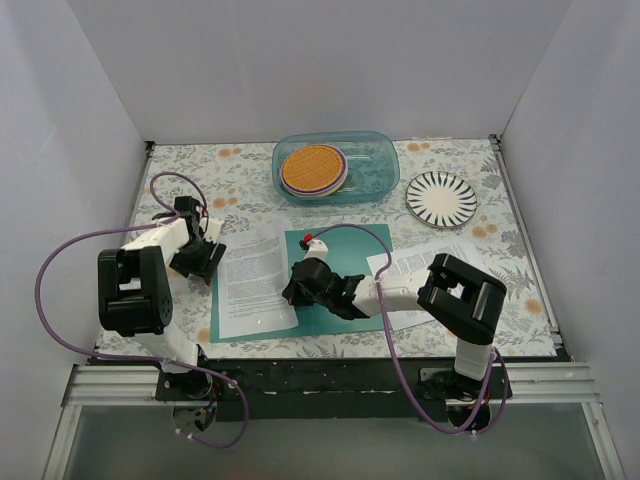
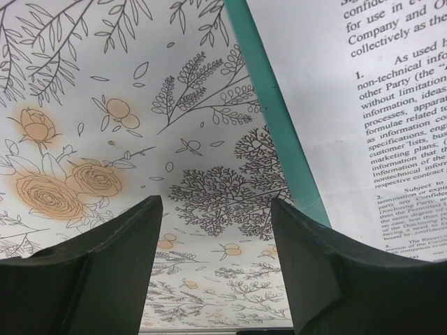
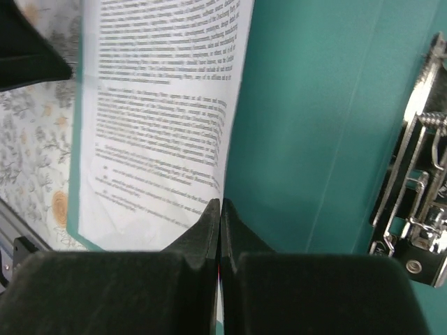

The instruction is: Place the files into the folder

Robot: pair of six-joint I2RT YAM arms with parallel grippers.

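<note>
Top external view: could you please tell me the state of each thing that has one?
folder, open, lying flat.
left sheet, on the folder's left cover, right edge raised.
right sheet, flat, at the folder's right edge.
container, lidless, holding plates.
striped plate, empty.
left gripper, open, empty.
right gripper, shut.

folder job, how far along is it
Done: the folder lies open with one sheet on its left half. In hand: right gripper shut at that sheet's edge, left gripper open beside the folder. Left: second sheet at the folder's right, not yet filed.
</note>
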